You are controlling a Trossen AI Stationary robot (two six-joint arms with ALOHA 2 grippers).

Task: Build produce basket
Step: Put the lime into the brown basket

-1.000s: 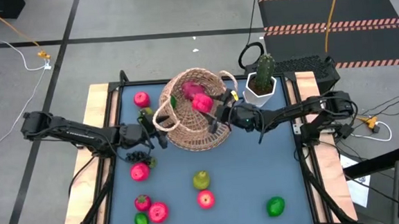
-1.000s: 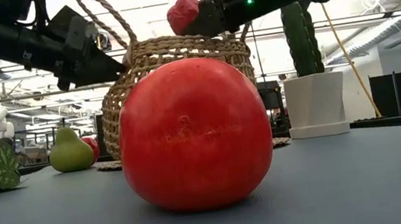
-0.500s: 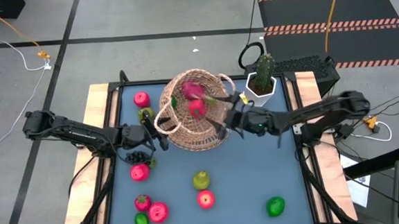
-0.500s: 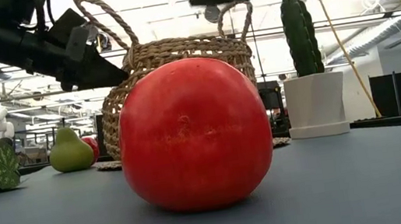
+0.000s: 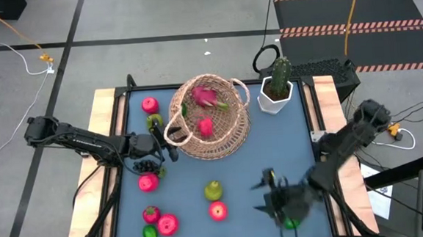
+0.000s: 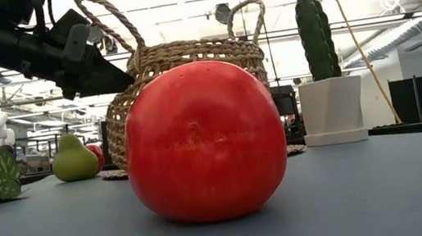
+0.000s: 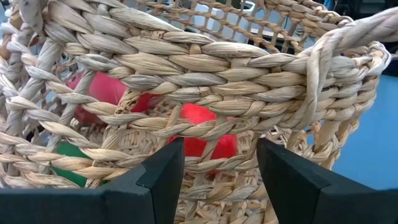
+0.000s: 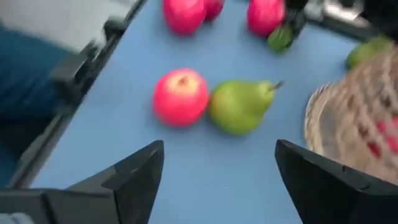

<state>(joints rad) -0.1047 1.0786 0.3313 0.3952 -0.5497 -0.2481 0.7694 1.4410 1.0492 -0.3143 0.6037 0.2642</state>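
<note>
The wicker basket (image 5: 209, 137) stands at the table's far middle with a pink dragon fruit (image 5: 204, 97) and a red apple (image 5: 205, 126) inside. My left gripper (image 5: 163, 149) reaches its left wall and is half open there; the low view shows that gripper (image 6: 118, 75) under the left handle (image 6: 102, 17). My right gripper (image 5: 274, 197) hovers open and empty over the near right of the table, beside a green lime (image 5: 292, 218). In the right wrist view an apple (image 8: 181, 96) and a pear (image 8: 241, 106) lie ahead of its fingers. My left gripper meets the basket's outer wall (image 7: 217, 155) just below the braided rim, beside the left handle's root (image 7: 323, 56). The fingers (image 7: 168, 171) come nearly level from the table's left, with a strip of weave between their tips. The basket stands on the table.
Loose fruit lies on the near and left parts of the table: grapes (image 5: 147, 165), apples (image 5: 167, 224), a pear (image 5: 214, 190), a lime (image 5: 150, 232). A potted cactus (image 5: 276, 85) stands at the far right. One red apple (image 6: 204, 140) fills the low view.
My right gripper has let go of a red fruit over the basket, and the fruit now lies inside. The gripper then swung from above the basket toward the table's near right corner and left the low view.
</note>
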